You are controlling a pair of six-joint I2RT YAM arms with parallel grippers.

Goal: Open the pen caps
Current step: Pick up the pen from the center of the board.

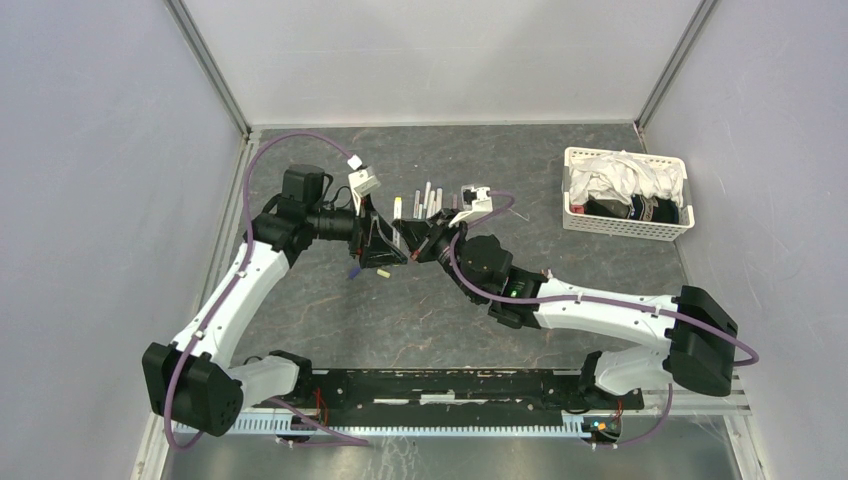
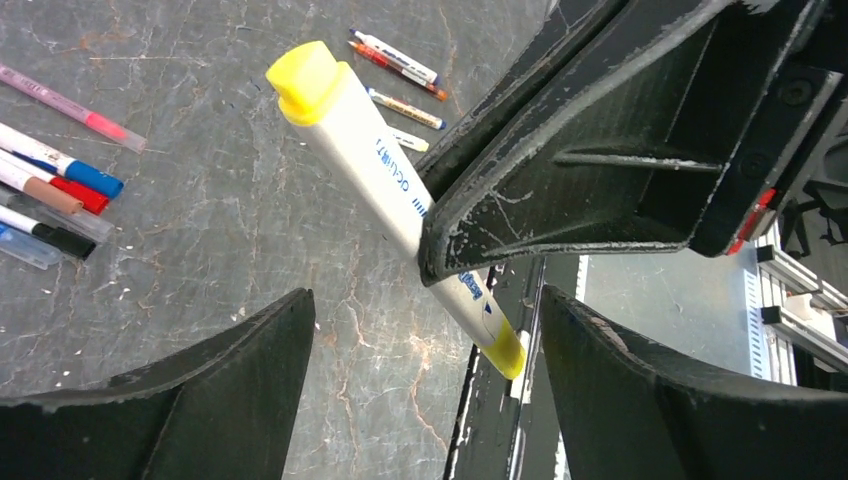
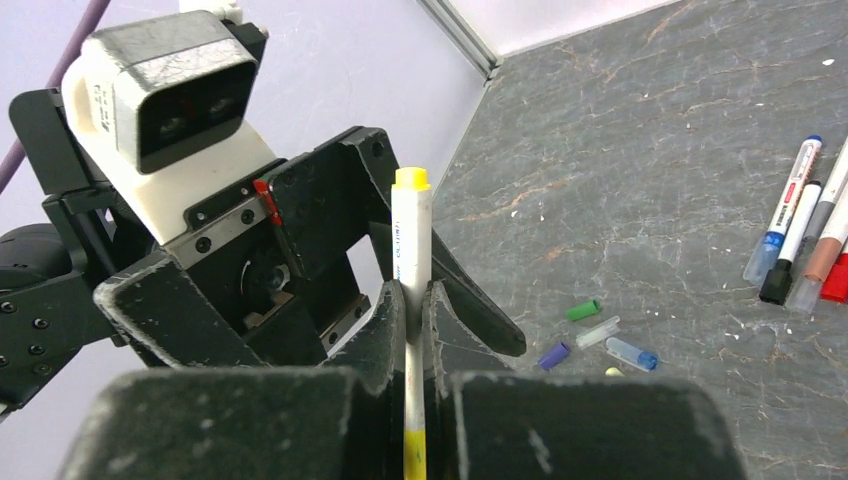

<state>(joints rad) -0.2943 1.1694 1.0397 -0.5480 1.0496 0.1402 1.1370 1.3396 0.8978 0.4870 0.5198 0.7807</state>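
The right gripper (image 3: 412, 300) is clamped on one yellow pen (image 2: 370, 160). It's a slim white barrel with blue print, pinched around the middle between scuffed black plastic fingers. Its yellow cap (image 2: 305, 78) is chunky and rounded and still on the end that sticks out. The opposite end is yellow too.

The left gripper (image 2: 425, 300) sits right next to the yellow pen with its two wedge-shaped fingers spread wide, not touching it.

On the mat (image 1: 400, 320), which is dark grey with a cracked-stone look, five loose caps (image 3: 583, 310) lie close together just beside the yellow pen. One is green, one purple, one clear, one clear with a blue end, plus a tiny pale yellow one. They're all stubby little cylinders.

A bunch of pens (image 2: 60, 160) lies side by side a bit further from the yellow pen. I think there are six, but they overlap and run off frame, in pink, blue, red, brown, black and clear. Four more thin pens (image 2: 395, 55) lie in a loose row beyond the cap end.

Well off to the side of the yellow pen there's one white slotted plastic basket (image 1: 620, 228) with crumpled white cloth (image 1: 625, 178) in it.
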